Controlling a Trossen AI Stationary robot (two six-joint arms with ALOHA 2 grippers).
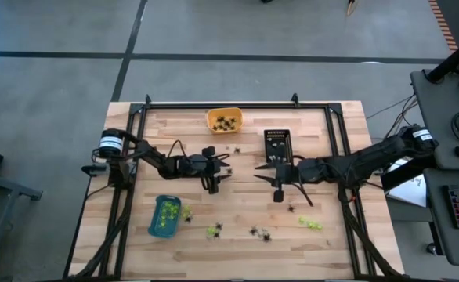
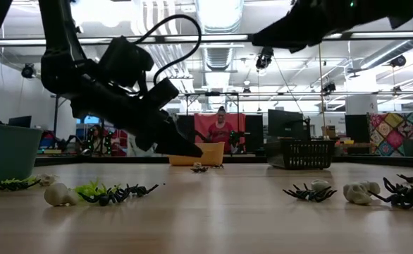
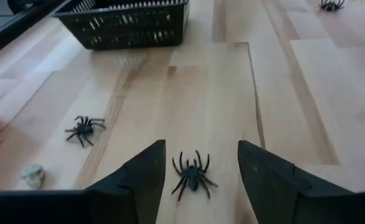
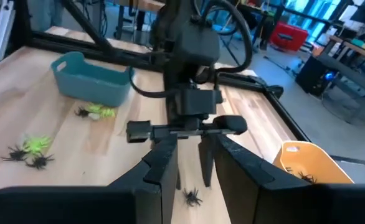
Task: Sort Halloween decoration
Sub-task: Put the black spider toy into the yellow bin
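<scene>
Fingers (image 3: 146, 180) of left gripper (image 3: 194, 177) standing apart, straddling black spider (image 3: 192, 174) lying on bench (image 3: 294, 106), legs splaying outward. Right gripper (image 4: 189, 163) hovering just beside, fingers part-open, gripping nothing. Left arm being nearer.

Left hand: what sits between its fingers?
In the left wrist view, one black spider lies on the bare wood between the open fingers of the left hand, touching neither.
</scene>
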